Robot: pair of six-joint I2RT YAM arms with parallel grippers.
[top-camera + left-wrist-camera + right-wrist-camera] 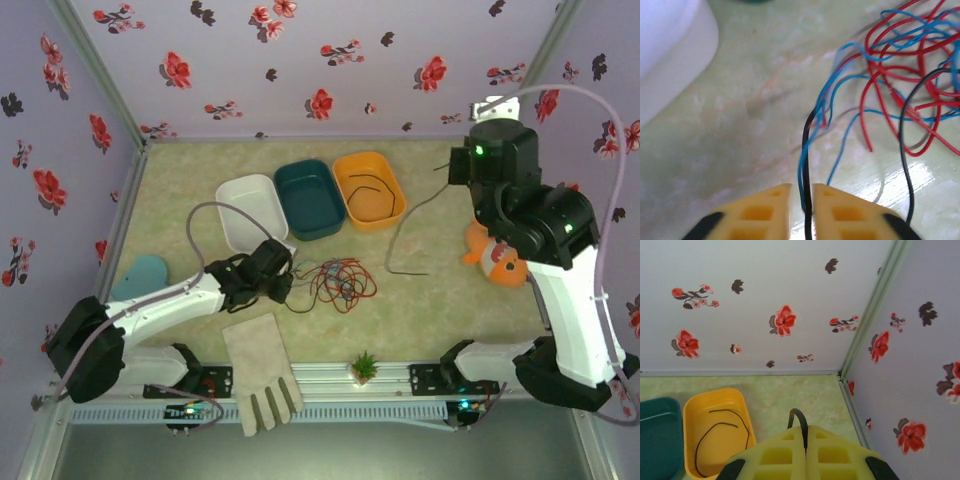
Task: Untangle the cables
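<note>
1. The left arm (170,300) lies low. It reaches from the near left corner toward the middle of the worktop (450,300).
2. The left tool (801,192) is open just a little. A black cable (807,150) and a blue cable (850,80) run through the small gap between its yellow fingers (765,210).
3. The tangled cables (335,280) sit in a pile in the middle of the worktop, just right of the left tool. They are on the near side of the teal bin (310,170).
4. In the pile, loops of the red cable (920,45) cross over and under the blue ones.
5. The right arm (560,240) stands tall on the right side, with its wrist held high over the far right part of the worktop.
6. The right tool (806,432) is closed. It pinches the end of a dark cable (797,415), which pokes out between the fingers.
7. This dark cable (392,240) hangs down to the worktop. Its low end lies right of the pile and apart from it.
8. Another thin black cable (375,190) lies curled inside the orange bin (345,175), on the right of the white bin (235,190) and the teal one.
9. In the left wrist view the right part of the pile is cut off by the picture edge. It is hard to tell which loop belongs to which cable.
</note>
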